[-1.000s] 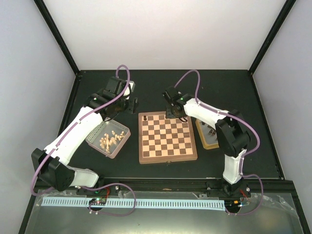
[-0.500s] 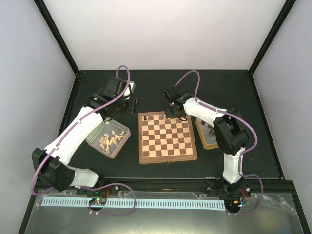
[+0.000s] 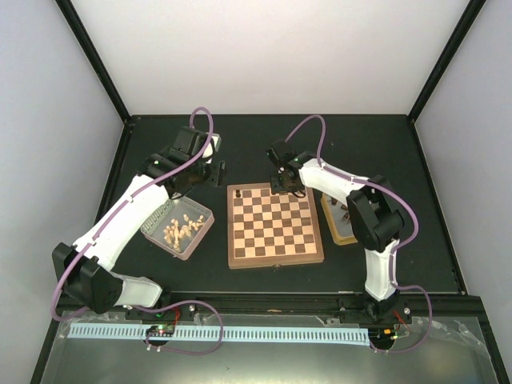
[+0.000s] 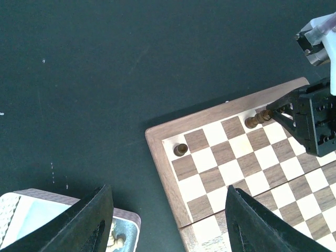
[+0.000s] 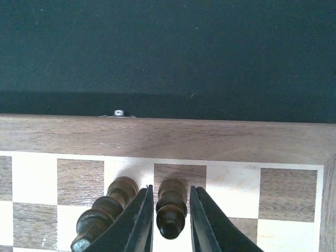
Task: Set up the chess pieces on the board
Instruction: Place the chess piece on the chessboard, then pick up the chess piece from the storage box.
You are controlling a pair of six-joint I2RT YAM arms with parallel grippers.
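Note:
The board (image 3: pixel 276 260) lies in the middle of the table. One dark chess piece (image 4: pixel 180 149) stands on its far-left corner square. Two more stand side by side in the far row (image 4: pixel 256 119). My right gripper (image 5: pixel 170 220) is low over that row. Its jaws stand on either side of the right one of the two, a dark piece (image 5: pixel 171 207) upright on a dark square, with a thin gap on each side. The other piece (image 5: pixel 105 212) is just outside the left finger. My left gripper (image 4: pixel 168 231) is wide open and empty, above the table off the board's far-left corner.
A tray with cream-coloured pieces (image 3: pixel 178 228) sits left of the board; its corner shows in the left wrist view (image 4: pixel 31 220). A tray with more dark pieces (image 3: pixel 342 218) sits right of the board, partly under the right arm. The board's far frame (image 5: pixel 210 139) borders bare dark table.
The right arm's wrist and elbow have shifted slightly to the left over the board's far row. The left arm has not moved.

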